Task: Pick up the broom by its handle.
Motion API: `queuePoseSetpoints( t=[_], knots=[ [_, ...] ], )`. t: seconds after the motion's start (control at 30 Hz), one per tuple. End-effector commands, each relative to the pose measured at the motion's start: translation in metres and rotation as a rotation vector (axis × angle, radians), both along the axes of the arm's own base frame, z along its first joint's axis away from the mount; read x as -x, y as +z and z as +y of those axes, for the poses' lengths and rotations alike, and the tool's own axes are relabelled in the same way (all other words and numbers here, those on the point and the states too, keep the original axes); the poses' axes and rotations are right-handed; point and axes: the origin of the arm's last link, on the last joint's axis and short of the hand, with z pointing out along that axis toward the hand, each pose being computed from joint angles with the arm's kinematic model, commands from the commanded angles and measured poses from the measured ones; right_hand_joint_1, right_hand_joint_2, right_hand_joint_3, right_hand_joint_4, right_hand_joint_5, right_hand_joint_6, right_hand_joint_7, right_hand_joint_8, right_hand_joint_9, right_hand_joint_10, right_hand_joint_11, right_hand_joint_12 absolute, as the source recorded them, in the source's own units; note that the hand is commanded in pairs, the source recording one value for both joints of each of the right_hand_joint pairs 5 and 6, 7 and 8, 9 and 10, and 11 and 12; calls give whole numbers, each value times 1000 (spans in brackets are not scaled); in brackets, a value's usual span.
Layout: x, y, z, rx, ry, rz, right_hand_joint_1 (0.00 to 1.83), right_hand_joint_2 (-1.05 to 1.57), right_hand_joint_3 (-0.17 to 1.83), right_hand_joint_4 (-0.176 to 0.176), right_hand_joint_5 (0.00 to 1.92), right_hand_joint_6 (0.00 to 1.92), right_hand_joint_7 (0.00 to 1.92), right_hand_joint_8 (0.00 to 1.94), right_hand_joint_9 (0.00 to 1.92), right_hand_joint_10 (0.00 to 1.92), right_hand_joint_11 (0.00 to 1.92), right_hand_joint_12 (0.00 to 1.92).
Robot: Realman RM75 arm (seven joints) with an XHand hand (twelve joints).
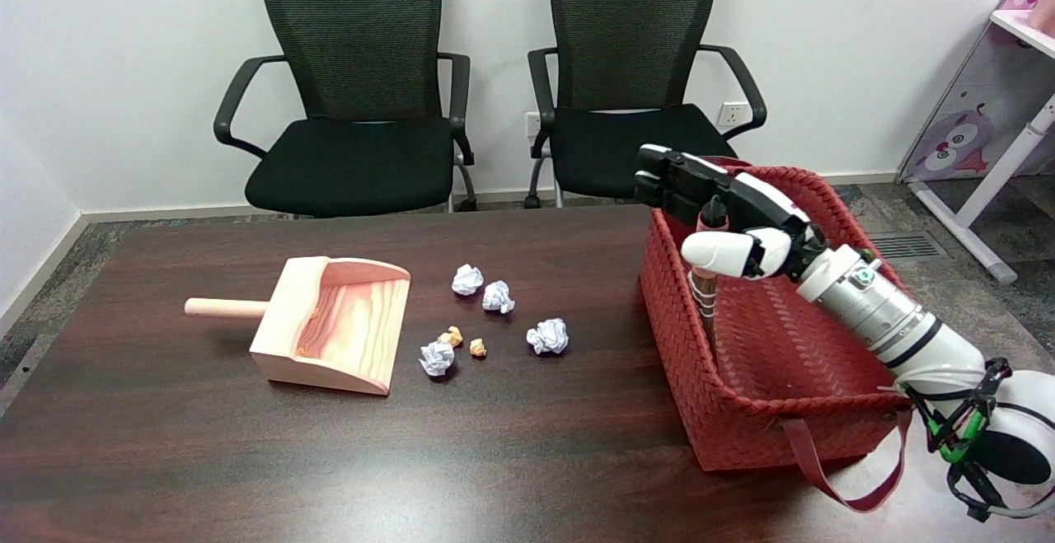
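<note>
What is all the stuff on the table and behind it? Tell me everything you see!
dustpan: one, pale wood, table's left part
paper balls: four, white, mid-table
small scraps: two, orange-tan, among the paper balls
basket: one, red woven, table's right side
broom handle: one, brown, upright inside the basket's left wall
chairs: two, black, behind the table
shelf unit: one, pink and white, far right
right hand: one, black and white, fingers around the broom handle's top

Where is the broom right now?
In the head view, the broom handle stands inside the red basket on the table's right, with the right hand around it.
</note>
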Motion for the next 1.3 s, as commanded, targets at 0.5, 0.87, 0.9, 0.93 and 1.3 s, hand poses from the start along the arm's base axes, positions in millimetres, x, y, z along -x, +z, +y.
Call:
queuePoseSetpoints(
  t=[0.5,0.87,0.9,0.93,1.3],
  knots=[
    [-2,-18,-8,16,-34,70,920,297,675,-176,403,403,403,403,1163,1163,1426,1426],
    [0,-19,-11,42,-19,58,942,375,702,60,1143,1143,1143,1143,1683,1683,1666,1666],
    [0,-19,-11,48,-18,61,937,386,704,176,1246,1246,1246,1246,1725,1725,1677,1677],
    [0,-18,-11,52,-17,63,925,395,706,176,1304,1304,1304,1304,1753,1753,1685,1685],
    [-1,-18,-15,59,-36,71,880,489,747,176,1920,1920,1920,1920,1912,1912,1727,1727]
  ],
)
